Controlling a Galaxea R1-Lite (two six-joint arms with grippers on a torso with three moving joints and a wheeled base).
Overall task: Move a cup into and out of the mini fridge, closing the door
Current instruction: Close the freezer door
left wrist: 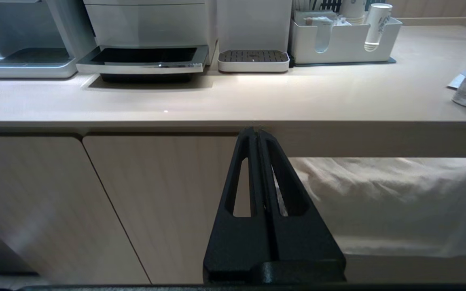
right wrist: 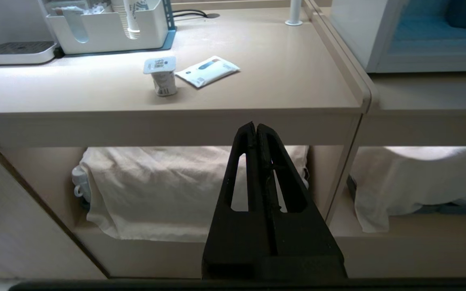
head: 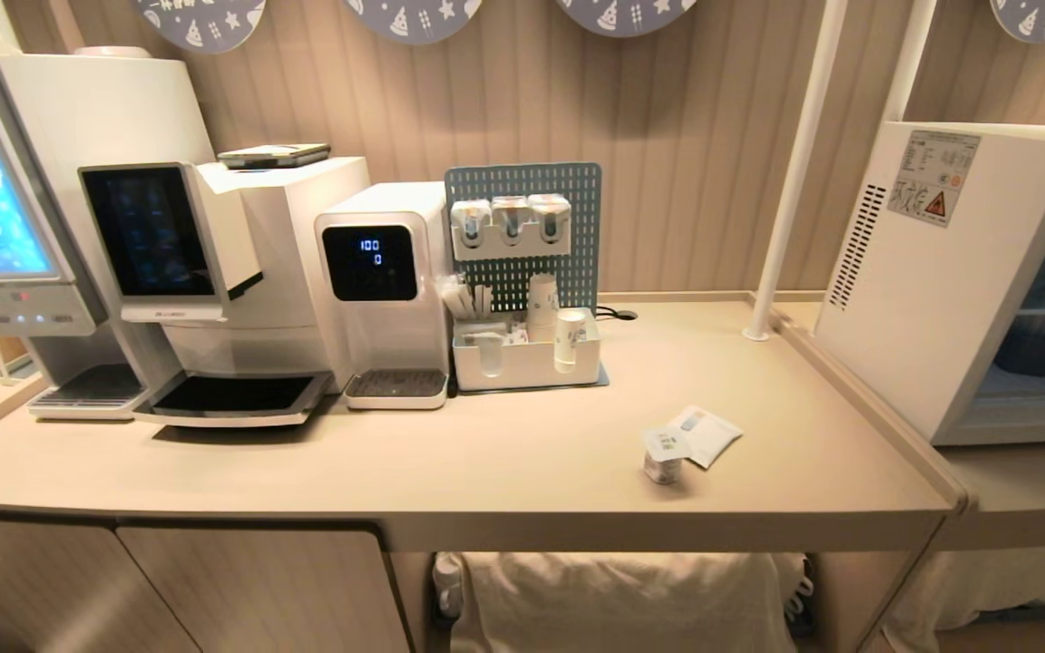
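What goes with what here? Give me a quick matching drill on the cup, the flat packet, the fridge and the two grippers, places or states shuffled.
Things:
1. cup
2. flat packet
3. mini fridge
4. left gripper and right gripper

Places or states:
A. at the far right, on the lower side counter
B. shut, empty, below the counter edge
C. upright on the counter, near its front
D. lying flat just behind the cup

Pairs: 1-C, 2-D, 3-A, 4-B
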